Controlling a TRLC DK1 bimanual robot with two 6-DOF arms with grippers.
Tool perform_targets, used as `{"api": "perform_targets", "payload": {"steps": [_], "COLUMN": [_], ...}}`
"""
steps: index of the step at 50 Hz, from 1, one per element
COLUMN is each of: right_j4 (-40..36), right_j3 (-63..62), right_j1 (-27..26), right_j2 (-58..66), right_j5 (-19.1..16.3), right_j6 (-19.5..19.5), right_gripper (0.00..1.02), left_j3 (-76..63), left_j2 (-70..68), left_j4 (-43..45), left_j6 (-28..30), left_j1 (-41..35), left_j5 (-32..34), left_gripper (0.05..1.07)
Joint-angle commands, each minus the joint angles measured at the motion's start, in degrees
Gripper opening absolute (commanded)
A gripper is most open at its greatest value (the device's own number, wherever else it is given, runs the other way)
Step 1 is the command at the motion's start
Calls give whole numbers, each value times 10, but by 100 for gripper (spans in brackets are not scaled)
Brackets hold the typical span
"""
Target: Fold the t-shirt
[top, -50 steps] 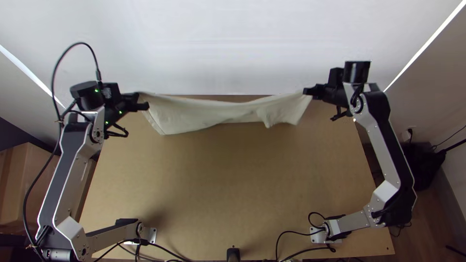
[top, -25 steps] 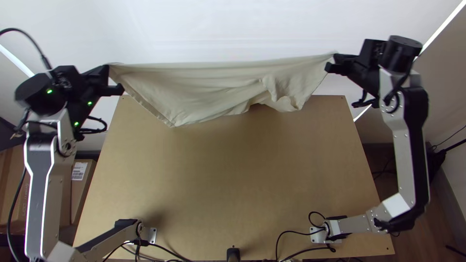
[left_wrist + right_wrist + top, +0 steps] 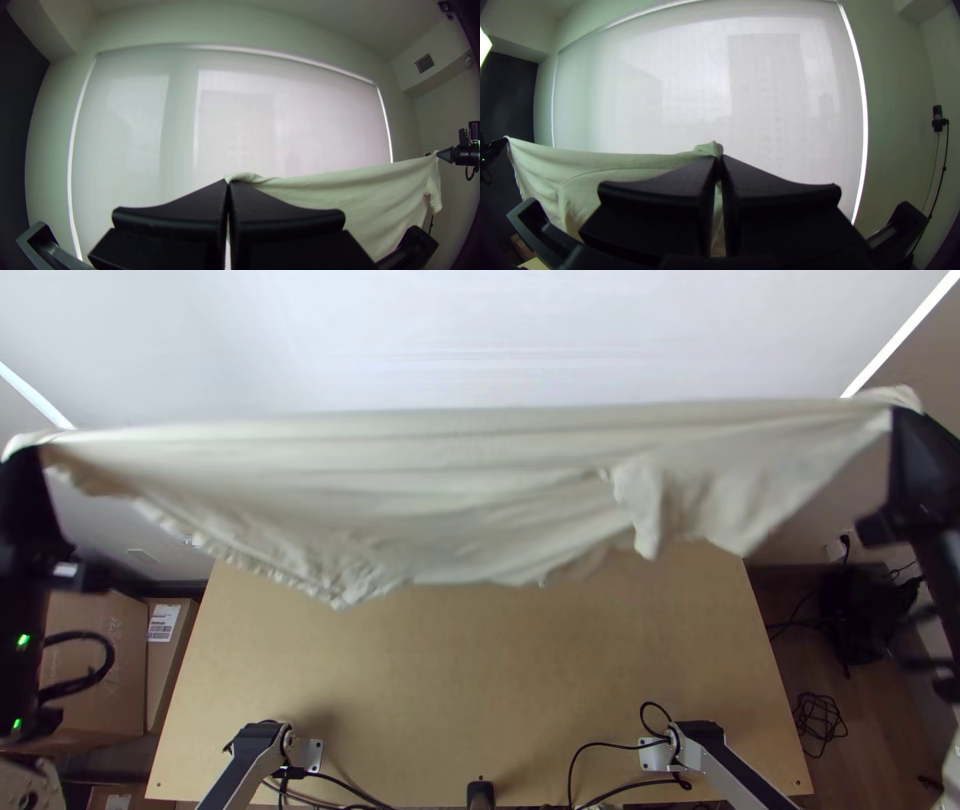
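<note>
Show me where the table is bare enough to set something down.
On the light wooden table, bare wood spreads between the raised cream cloth t-shirt and the silver base plates. Crowded: the near edge, with black cables, and the space over the far edge, where the t-shirt spans from left gripper to right gripper.

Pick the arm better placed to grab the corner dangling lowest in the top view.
Likely left: that corner hangs nearer the left claw than the right claw. Both pinch the shirt; left must release first.
</note>
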Motion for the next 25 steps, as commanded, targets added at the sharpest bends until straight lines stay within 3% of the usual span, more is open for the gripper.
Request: {"api": "perform_targets", "payload": {"steps": [1, 11, 25], "right_j4": [-13, -56, -68], "right_j3": [-15, -66, -341], "right_j1": [-6, 4, 47], "right_j2": [-43, -109, -182], "right_j5": [9, 8, 7], "right_j6": [-2, 15, 62], "right_gripper": [2, 2, 2], "left_j3": [20, -12, -321], "left_j2": [-36, -95, -269], "left_j4": [21, -91, -138], "left_j6": [-15, -45, -44], "left_j1": [17, 13, 2], "left_j5": [-13, -12, 16], "left_gripper": [8, 8, 8]}}
